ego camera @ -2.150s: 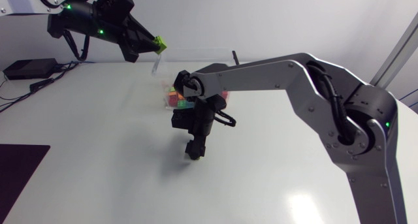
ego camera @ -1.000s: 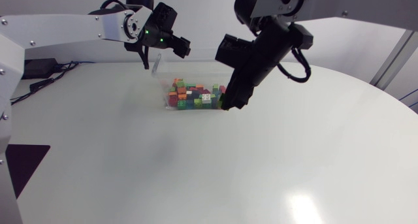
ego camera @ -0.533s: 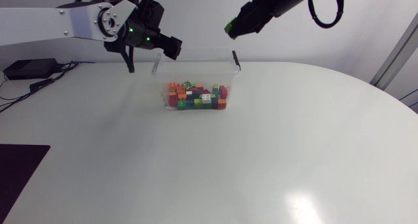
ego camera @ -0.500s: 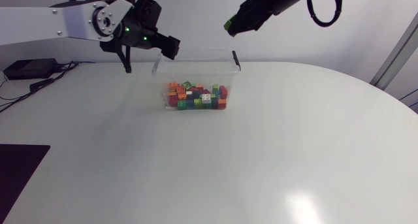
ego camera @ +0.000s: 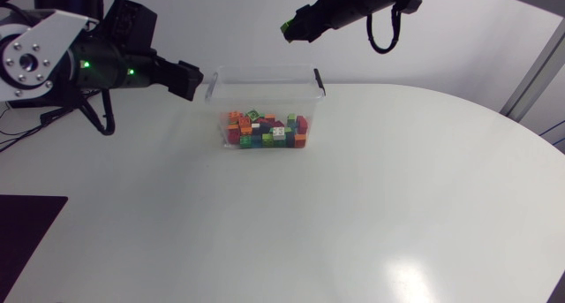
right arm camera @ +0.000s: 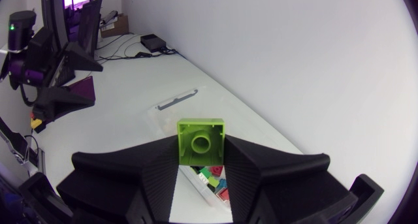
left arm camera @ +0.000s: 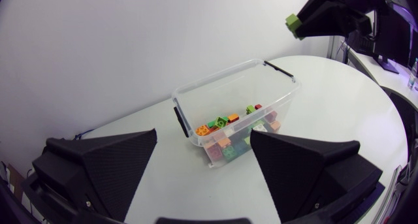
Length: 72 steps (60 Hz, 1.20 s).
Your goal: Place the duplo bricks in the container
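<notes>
Right gripper pinches a lime-green duplo brick high above the rear rim of the clear container; left gripper spread, just beside the container's left edge; mixed bricks lie inside; container stands near the far edge of the table.

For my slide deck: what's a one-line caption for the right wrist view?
Right gripper shut on a lime-green duplo brick, the clear container ahead of it.
</notes>
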### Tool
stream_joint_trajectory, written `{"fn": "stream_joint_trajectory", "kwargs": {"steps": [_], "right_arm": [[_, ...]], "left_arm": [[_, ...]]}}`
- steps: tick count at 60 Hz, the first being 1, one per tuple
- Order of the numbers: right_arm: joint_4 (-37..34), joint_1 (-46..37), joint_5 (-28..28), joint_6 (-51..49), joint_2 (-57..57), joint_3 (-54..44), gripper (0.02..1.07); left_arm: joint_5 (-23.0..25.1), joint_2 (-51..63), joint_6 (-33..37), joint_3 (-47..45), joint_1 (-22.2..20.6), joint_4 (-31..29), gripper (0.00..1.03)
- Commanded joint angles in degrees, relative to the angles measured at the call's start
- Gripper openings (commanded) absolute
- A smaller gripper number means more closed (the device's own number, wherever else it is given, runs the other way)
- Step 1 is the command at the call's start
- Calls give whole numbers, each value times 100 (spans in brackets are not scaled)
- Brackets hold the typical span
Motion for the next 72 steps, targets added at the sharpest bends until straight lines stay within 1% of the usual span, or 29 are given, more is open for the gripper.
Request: {"fn": "stream_joint_trajectory", "kwargs": {"steps": [1,10,12,16,17,18,19,20,22,25,34,38,41,44,48,52,55,63,66,67,69,72], "right_arm": [[279,48,-57,232,326,-219,24],[824,162,127,382,704,-219,24],[1088,215,277,470,871,-184,25],[1150,267,435,505,1125,9,27],[1158,276,461,505,1178,53,31],[1150,294,505,505,1266,132,41],[1150,303,549,496,1328,185,48],[1150,320,646,496,1389,247,60],[1150,347,743,470,1495,326,77],[1141,408,874,391,1714,528,104],[1132,478,1164,320,1802,616,103],[1246,478,1393,320,1591,414,103],[1484,461,1621,320,1345,89,103],[1633,443,1736,311,1134,-166,103],[1782,391,1912,285,748,-536,103],[1897,285,1973,294,203,-975,103],[1941,224,2105,311,-123,-1221,103],[2213,74,2386,294,-1010,-2038,103],[2310,4,2474,311,-1450,-2495,103],[2310,4,2474,311,-1450,-2495,103],[2512,-23,2667,311,-1828,-2917,103],[2644,-84,2764,311,-2214,-3330,103]], "left_arm": [[25,-314,-133,-340,-20,8,99],[25,-736,-106,-710,24,-9,99],[25,-903,-97,-859,59,-18,99],[25,-1141,-97,-1008,173,-36,99],[25,-1193,-97,-1044,191,-36,99],[25,-1255,-97,-1079,226,-36,99],[25,-1290,-97,-1114,252,-36,99],[25,-1343,-97,-1149,279,-36,99],[25,-1404,-97,-1228,314,-45,99],[25,-1545,-89,-1404,340,-45,99],[34,-1949,-27,-1773,375,-18,99],[87,-2178,17,-1923,516,-18,99],[104,-2292,61,-1984,613,-27,99],[139,-2397,78,-2037,701,-45,99],[263,-2573,96,-2107,850,-71,99],[509,-2810,96,-2186,1026,-168,99],[561,-2960,96,-2248,1105,-176,99],[561,-3373,96,-2424,1193,-212,99],[570,-3531,105,-2520,1219,-247,99],[570,-3531,105,-2520,1219,-247,99],[570,-3663,131,-2608,1228,-247,99],[570,-3768,131,-2678,1228,-256,99]]}}
